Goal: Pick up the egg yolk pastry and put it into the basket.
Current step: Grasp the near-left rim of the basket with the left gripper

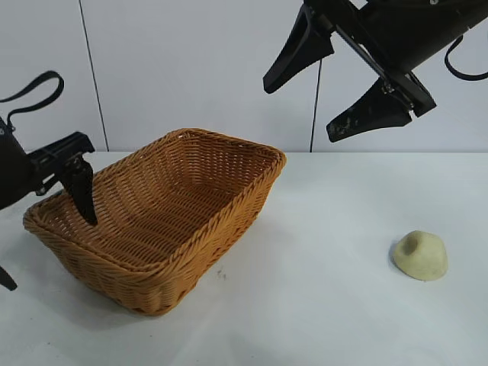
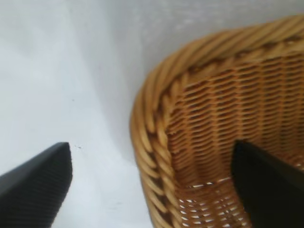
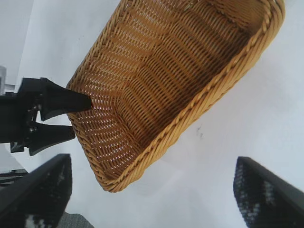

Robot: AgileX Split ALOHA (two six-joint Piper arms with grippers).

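Exterior view: right pincer (image 1: 335, 90) hangs high, spread wide above the table.

The pastry (image 1: 420, 255) sits alone near the table's (image 1: 328, 305) right edge, bare surface on every side and open air above it. The right gripper (image 1: 335, 80) hangs high over the table's back, jaws spread wide. The basket (image 1: 164, 297) has an open top; the left gripper (image 1: 76, 191) straddles its left rim.
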